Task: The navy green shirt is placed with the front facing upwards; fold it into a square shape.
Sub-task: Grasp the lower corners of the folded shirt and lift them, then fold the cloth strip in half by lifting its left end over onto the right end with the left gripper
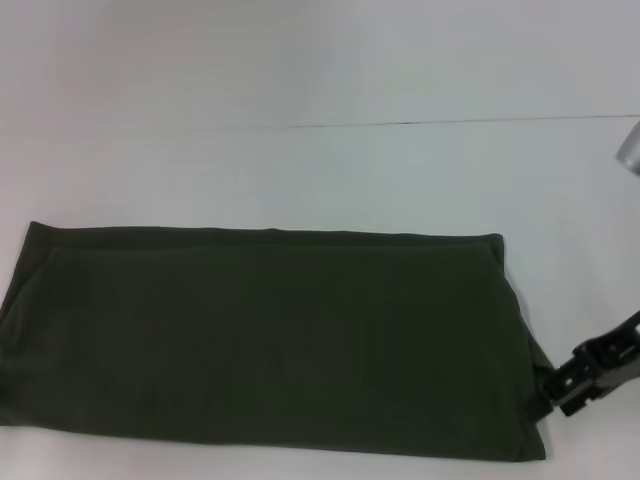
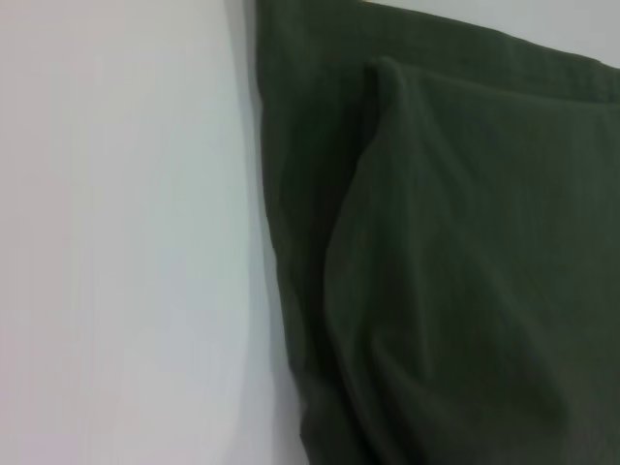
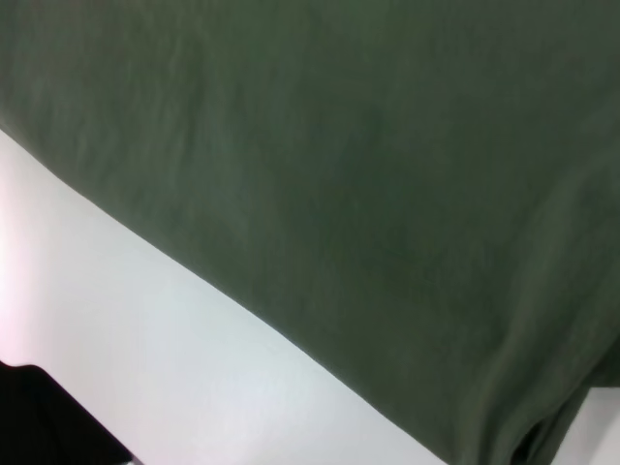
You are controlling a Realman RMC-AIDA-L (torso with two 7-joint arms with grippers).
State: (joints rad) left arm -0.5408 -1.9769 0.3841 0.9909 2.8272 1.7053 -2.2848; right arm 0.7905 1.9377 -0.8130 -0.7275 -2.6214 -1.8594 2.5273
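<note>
The work surface was a plain white table (image 1: 300, 170), smooth and matte, filling nearly the whole head view. A thin dark line (image 1: 450, 122) ran almost level across its far half, starting near the middle and reaching the right edge; whether it was a seam or the far edge of a panel could not be told. Beyond that line the surface looked the same pale white. Light was soft and even, with a faint bluish cast and only weak shading. A small grey metallic object (image 1: 630, 148) sat at the right edge, cut off by the frame. Both wrist views showed the same bare white tabletop, without markings.
</note>
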